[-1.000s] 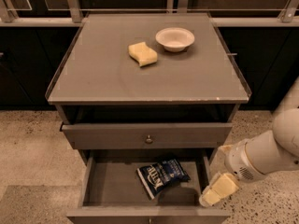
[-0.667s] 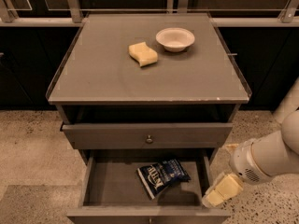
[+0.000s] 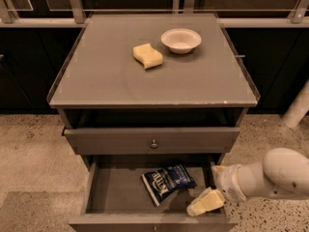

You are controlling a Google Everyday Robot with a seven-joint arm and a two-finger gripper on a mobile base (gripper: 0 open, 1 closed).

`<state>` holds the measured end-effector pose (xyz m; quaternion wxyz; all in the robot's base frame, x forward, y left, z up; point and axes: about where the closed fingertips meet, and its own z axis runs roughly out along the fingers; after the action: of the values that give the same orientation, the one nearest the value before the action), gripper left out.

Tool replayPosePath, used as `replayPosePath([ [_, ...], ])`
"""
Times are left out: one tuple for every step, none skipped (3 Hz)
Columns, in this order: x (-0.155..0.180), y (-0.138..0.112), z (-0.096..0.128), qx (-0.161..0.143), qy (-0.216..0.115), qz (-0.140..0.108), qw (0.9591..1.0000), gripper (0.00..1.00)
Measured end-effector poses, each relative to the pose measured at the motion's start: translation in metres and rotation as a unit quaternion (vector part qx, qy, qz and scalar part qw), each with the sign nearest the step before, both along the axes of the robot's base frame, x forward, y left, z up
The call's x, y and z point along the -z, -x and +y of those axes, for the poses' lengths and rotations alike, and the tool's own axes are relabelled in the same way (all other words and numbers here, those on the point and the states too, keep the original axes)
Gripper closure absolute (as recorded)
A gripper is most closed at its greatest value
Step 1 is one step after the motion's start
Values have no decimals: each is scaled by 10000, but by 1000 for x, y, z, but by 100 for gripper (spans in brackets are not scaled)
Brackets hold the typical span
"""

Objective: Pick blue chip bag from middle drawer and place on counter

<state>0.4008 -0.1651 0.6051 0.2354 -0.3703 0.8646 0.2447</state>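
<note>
The bag [image 3: 168, 181] lies flat on the drawer [image 3: 116, 193] floor, right of centre. The gripper [image 3: 205, 202] sits low in the drawer's front right corner, just beside the bag; it is open. The counter [image 3: 111, 83] above carries a sponge [image 3: 147, 55] and a bowl [image 3: 181, 40].

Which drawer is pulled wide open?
The middle drawer, its floor showing the blue chip bag, with the gripper at its front right corner; the knobbed drawer above shows only its front.
</note>
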Motion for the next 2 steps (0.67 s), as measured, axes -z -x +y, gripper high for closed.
replayPosePath([
  [28,-8,3,155,-167,25,9997,0],
  [30,-4,0,161,-31,75,9998,0],
])
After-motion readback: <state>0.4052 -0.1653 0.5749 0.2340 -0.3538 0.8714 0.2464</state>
